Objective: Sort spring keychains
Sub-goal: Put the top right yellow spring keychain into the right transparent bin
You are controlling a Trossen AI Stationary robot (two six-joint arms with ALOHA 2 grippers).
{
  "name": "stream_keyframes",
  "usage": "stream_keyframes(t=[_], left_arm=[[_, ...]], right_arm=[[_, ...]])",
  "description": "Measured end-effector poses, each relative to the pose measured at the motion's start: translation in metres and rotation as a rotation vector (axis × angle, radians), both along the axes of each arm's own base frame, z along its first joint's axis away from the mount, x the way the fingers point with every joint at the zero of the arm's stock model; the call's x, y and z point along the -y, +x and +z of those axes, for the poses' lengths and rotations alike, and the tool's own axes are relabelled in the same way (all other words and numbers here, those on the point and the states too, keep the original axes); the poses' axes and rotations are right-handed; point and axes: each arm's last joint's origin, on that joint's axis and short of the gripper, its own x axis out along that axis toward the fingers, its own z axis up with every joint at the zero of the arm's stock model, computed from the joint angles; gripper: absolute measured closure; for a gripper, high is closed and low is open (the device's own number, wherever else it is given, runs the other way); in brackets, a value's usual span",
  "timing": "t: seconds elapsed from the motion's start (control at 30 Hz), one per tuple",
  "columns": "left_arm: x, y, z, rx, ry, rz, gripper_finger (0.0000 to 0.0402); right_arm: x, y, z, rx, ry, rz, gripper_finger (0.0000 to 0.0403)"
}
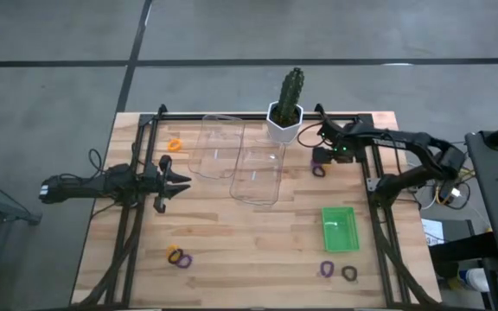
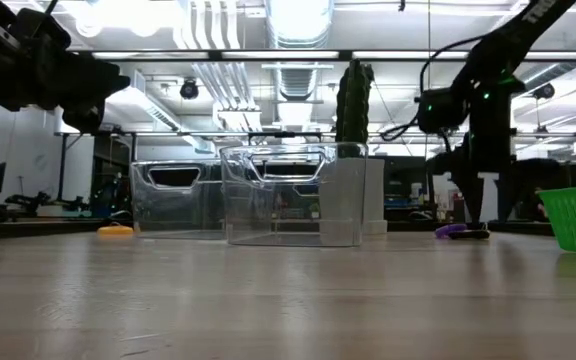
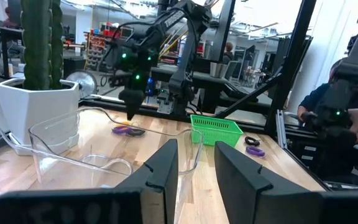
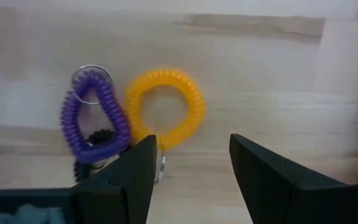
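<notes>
We see our right gripper (image 4: 191, 168) partly open, hovering over a purple coiled spring keychain (image 4: 93, 124) and an orange coiled spring keychain (image 4: 165, 116) lying beside each other on the wooden tabletop (image 1: 258, 233). Our left gripper (image 1: 178, 181), fingers parted, waits beside 2 clear plastic bins (image 1: 239, 158).

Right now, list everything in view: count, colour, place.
spring keychains: about eight. One orange far left; orange-purple cluster near left; purple and black near right; purple and orange below the right hand
bins: 2, clear, centre, side by side
basket: 1, green, right side
cactus: 1, green, white pot, far edge
table: 1, wood
person: 1, dark top, beyond the table
left hand: open, left of the bins
right hand: open, beside the cactus
</notes>
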Motion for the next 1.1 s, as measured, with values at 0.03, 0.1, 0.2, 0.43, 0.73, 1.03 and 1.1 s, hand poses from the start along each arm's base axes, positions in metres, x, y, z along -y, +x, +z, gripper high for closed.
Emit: stream_keyframes(t=[0.03,0.1,0.2,0.43,0.73,1.03,1.1], left_arm=[[0.000,0.000,0.000,0.000,0.000,0.000,0.0303],[0.000,0.000,0.000,0.000,0.000,0.000,0.0303],[0.000,0.000,0.000,0.000,0.000,0.000,0.0303],[0.000,0.000,0.000,0.000,0.001,0.000,0.0303],[0.000,0.000,0.000,0.000,0.001,0.000,0.0303],[0.000,0.000,0.000,0.000,0.001,0.000,0.0303],[0.000,0.000,0.000,0.000,0.001,0.000,0.0303]], right_arm=[[0.001,0.001,-0.004,-0.011,0.009,0.000,0.0204],[0.002,0.003,-0.010,-0.036,0.025,0.000,0.0204],[0.005,0.004,-0.017,-0.077,0.017,-0.002,0.0204],[0.006,0.005,-0.021,-0.110,0.004,-0.005,0.0205],[0.004,0.002,-0.024,-0.115,0.004,-0.005,0.0272],[0.001,-0.006,-0.019,-0.184,-0.053,-0.009,0.0374],[0.001,-0.007,-0.011,-0.162,-0.096,-0.015,0.0386]])
